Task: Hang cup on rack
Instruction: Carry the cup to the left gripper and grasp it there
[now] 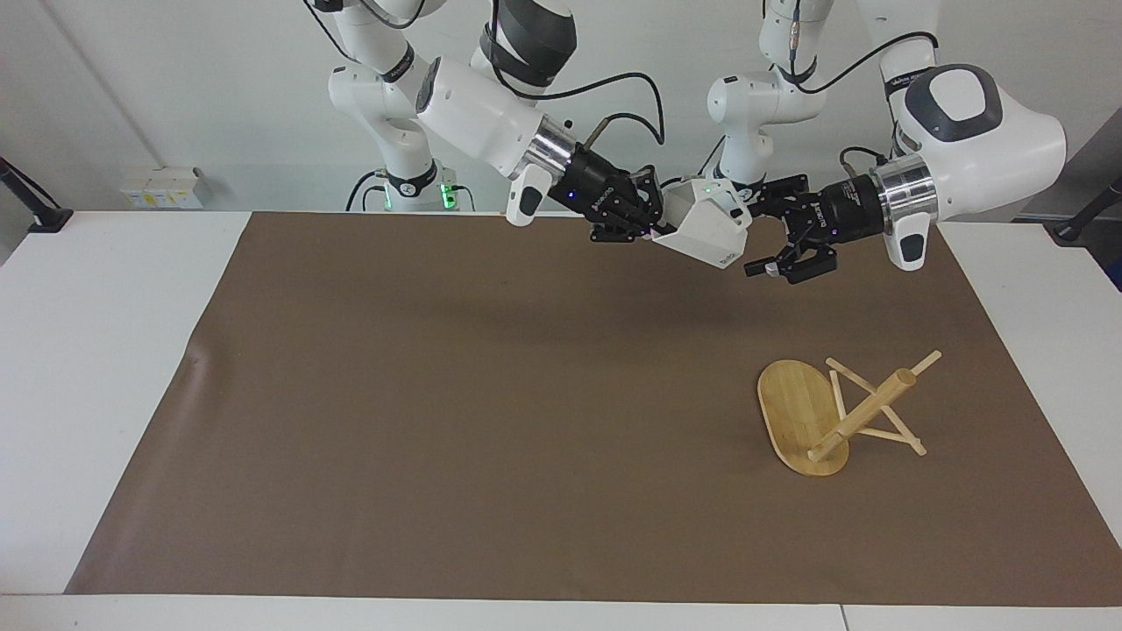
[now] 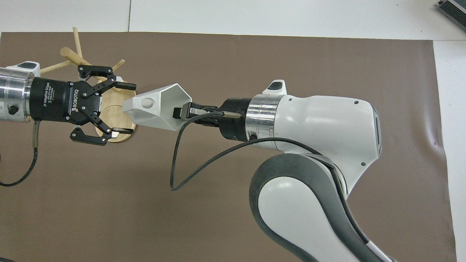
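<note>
Right gripper point(image 1: 653, 217) clamped on rim of cup point(image 1: 708, 230), held in air over the brown mat point(image 1: 438, 394). Left gripper point(image 1: 764, 228) fingers spread, just beside the cup's base. Rack point(image 1: 833, 412) farther out, standing upright, toward left arm's end.

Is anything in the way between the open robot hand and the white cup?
Nothing visible is. The left tool is open in the air, its fingers on either side of the cup's base end, with only air between. The cup is held up over the brown mat by the right tool. The rack stands upright on the mat.
</note>
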`<state>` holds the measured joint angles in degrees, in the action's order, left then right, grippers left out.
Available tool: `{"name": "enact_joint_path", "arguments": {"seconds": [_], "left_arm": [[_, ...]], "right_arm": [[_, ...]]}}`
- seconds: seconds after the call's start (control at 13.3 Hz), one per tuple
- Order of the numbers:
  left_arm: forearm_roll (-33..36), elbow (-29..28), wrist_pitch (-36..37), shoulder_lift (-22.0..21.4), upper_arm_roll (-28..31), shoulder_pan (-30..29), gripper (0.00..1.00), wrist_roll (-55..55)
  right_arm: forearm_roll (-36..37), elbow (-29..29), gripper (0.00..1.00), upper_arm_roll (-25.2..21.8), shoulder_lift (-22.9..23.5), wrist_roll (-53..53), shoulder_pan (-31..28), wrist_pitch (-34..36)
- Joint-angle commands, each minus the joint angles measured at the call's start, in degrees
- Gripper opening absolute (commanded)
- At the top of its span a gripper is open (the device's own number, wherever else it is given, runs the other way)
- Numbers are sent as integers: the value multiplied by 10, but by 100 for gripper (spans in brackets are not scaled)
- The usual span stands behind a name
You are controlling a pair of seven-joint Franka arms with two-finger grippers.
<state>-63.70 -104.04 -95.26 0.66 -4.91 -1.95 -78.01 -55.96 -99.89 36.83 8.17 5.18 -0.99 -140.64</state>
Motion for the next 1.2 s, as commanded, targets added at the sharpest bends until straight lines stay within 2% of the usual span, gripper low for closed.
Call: {"name": "enact_joint_path", "arguments": {"seconds": [0.0,0.38,0.45,0.53,0.6,1.05,1.13], "left_arm": [[-12,-6,-10,-7,1,16,100,-13],[-13,-6,-19,-7,-2,18,100,-16],[-12,-6,-19,-7,-1,18,71,-15],[-12,-6,-19,-7,-1,23,22,-9],[-11,-6,-19,-7,-1,24,0,-4],[-11,-12,-12,-10,0,16,0,10],[-12,-12,-10,-11,0,15,0,9]], "right_arm": [[-5,0,0,5,-2,8,-6,5],[-6,0,0,5,-2,8,-6,6],[-5,0,0,5,-2,8,-6,5],[-5,0,0,5,-2,8,-6,5],[-5,0,0,5,-2,7,-6,6],[-5,0,0,5,-2,7,-6,6],[-5,0,26,5,-2,7,-6,6]]}}
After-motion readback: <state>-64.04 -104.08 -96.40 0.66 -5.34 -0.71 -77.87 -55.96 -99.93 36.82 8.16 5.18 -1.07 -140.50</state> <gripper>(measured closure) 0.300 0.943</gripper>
